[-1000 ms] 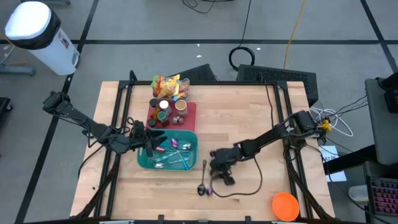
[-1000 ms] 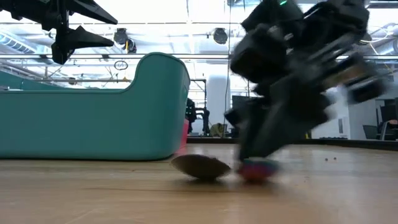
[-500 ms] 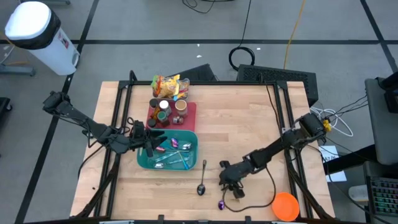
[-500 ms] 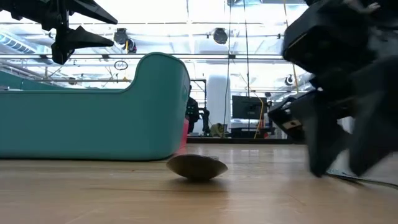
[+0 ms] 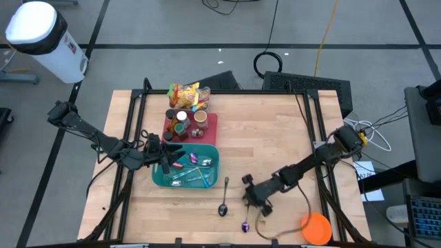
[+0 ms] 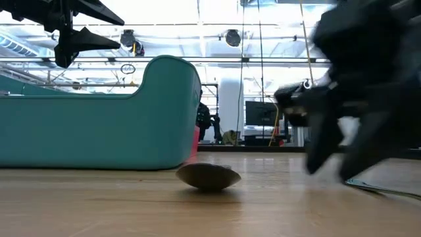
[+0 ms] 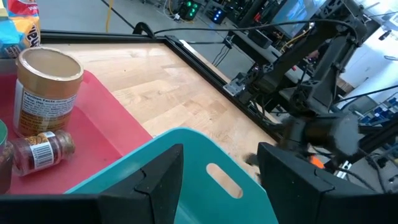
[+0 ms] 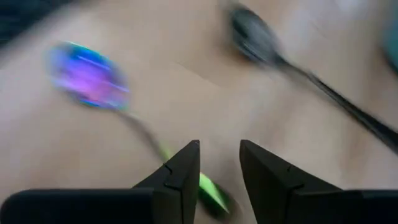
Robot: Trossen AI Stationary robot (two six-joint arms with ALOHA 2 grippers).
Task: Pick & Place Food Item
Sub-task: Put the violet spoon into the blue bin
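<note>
Right gripper (image 5: pixel 253 200) — fingers narrowly apart, empty, low over table (image 5: pixel 275 138) | iridescent spoon (image 8: pixel 90 78) — flat on wood, just beside fingertips, untouched | dark spoon (image 5: pixel 224 200) — near teal bin (image 5: pixel 186 167) | left gripper (image 5: pixel 167 157) — parted, over bin

Tool (image 8: pixel 219 163) slightly parted above iridescent spoon (image 8: pixel 90 78); dark spoon (image 8: pixel 255 37) nearby.

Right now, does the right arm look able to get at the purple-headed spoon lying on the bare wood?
Probably yes. The right gripper hangs just above the purple-headed spoon, fingers slightly apart, with bare table around it. Only the dark spoon lies nearby, off to one side.
</note>
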